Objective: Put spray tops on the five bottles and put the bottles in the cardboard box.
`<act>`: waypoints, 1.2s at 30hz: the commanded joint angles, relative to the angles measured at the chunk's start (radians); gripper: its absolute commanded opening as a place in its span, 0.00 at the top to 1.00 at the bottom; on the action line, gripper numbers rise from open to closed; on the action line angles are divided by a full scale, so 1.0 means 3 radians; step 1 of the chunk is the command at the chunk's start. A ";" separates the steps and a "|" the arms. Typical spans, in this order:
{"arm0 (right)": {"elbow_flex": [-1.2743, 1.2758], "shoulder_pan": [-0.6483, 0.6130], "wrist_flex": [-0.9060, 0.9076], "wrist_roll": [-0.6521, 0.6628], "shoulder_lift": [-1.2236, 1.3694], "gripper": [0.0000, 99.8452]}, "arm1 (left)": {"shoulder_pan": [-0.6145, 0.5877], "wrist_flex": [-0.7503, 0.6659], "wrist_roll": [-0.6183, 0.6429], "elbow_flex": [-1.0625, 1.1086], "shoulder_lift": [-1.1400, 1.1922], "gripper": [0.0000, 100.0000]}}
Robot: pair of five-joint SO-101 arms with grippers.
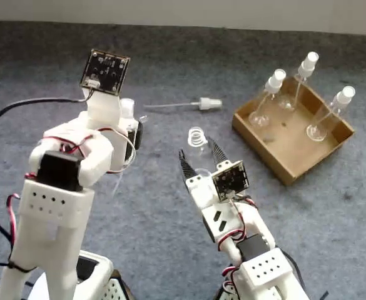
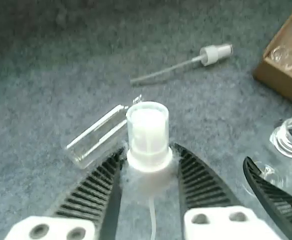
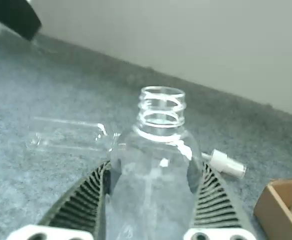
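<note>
The carpet (image 1: 151, 237) is lit softly and evenly by diffuse light; only faint shadows are cast beside the cardboard box (image 1: 258, 149). Small glints are seen on the bottle (image 3: 155, 165) and spray top (image 2: 146, 132).

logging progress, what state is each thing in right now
left hand: shut on held spray top
right hand: shut on held bottle
held bottle: upright, no top
lying bottle: on its side, no top
loose spray top: lying on the carpet
cardboard box: holds three capped bottles
</note>
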 commanded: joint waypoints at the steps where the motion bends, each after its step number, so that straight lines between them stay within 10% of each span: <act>1: 0.0448 -0.0013 -0.0233 0.0000 -0.0038 0.92 | 0.0248 -0.0951 0.0020 0.0458 -0.0463 1.00; 16: 0.0504 -0.0018 0.0120 0.0005 -0.0038 0.92 | 0.0719 -0.2823 0.0015 0.0852 -0.1225 1.00; 24: 0.0504 -0.0008 0.0125 0.0005 -0.0038 0.92 | 0.0836 -0.2936 0.1043 0.0857 -0.1256 1.00; 36: 0.0504 -0.0003 0.0212 0.0005 -0.0038 0.92 | 0.0862 -0.3248 0.1002 0.1430 -0.1286 1.00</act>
